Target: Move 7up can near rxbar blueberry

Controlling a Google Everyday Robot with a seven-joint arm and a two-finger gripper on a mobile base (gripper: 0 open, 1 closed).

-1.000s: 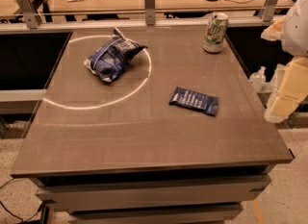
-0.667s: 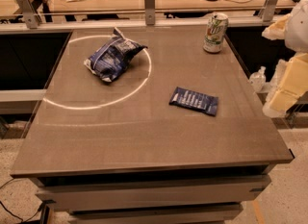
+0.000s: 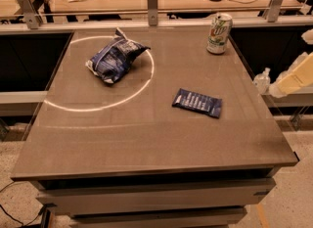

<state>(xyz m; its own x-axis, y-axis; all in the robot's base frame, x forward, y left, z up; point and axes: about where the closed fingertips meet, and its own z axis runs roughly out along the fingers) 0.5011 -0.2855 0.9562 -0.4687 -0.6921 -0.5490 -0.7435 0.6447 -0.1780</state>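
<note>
Soda can [image 3: 219, 33]: upright, 1 o'clock corner of tabletop [image 3: 146, 139].
Blue bar [image 3: 197, 102]: flat, just right of centre, at can's 6 o'clock, well apart.
Chip bag [image 3: 116, 56]: 11 o'clock.
End effector [image 3: 295, 78]: off tabletop edge, 3 o'clock; open.

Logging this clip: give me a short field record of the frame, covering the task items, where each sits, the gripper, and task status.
7up can: upright, far right corner of the table
rxbar blueberry: lying flat, right of centre, well apart from the can
chip bag: crumpled, far left part of the table
gripper: at the view's right edge, beside the table, away from the can
task status: can not yet moved near the bar
</note>
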